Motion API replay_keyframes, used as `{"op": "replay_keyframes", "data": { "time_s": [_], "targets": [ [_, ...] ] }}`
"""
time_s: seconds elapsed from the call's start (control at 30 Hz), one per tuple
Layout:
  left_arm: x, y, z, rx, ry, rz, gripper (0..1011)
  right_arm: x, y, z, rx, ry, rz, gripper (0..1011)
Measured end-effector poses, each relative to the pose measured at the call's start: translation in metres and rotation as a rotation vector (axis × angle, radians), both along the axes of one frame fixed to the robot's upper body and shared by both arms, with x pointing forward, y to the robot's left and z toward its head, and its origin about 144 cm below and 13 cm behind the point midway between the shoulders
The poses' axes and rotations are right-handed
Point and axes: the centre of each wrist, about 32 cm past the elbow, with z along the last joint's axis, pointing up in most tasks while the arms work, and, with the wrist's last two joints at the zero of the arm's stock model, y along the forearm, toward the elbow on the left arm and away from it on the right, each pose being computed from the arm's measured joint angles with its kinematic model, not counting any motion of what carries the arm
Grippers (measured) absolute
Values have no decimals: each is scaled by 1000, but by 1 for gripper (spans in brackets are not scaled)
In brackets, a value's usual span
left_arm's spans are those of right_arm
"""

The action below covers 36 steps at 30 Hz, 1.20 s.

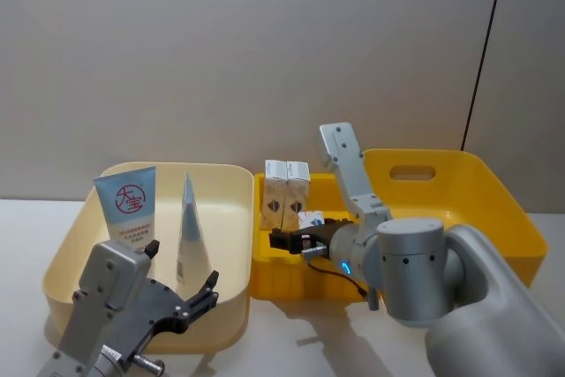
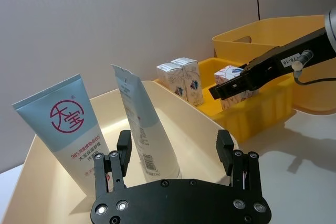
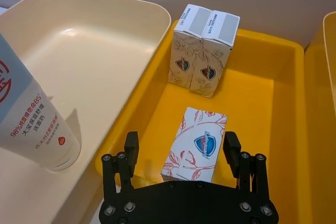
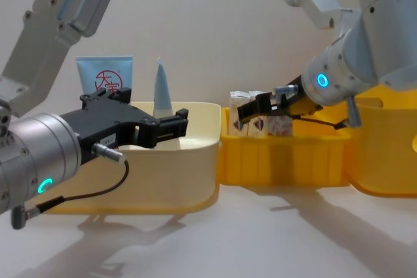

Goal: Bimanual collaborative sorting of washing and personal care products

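Inside the small yellow bin [image 3: 257,103] the right gripper [image 3: 181,141] straddles a lying carton [image 3: 198,142], jaws apart; better to centre it, then close squarely on its long sides; the left gripper [image 2: 174,142] hovers at the cream bin, jaws apart.

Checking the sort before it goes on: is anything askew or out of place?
Only one thing: the third carton, at the right gripper, is skewed and apart from the two upright cartons in the yellow bin. Both tubes stand in the cream bin.
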Motion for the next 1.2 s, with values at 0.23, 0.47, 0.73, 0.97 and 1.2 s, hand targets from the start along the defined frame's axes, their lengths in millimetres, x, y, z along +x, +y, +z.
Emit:
{"op": "replay_keyframes", "data": {
  "time_s": [0.23,0.47,0.73,0.97,1.2],
  "targets": [
    [0,0,0,0,0,0,1003,3,5,-3,-9,-2,-5,1001],
    [0,0,0,0,0,0,1003,5,8,-4,-19,-8,-11,968],
    [0,0,0,0,0,0,1003,6,10,-5,-25,-9,-13,783],
    [0,0,0,0,0,0,1003,6,11,-5,-28,-11,-16,547],
    [0,0,0,0,0,0,1003,7,12,-5,-29,-12,-16,451]
  ]
}}
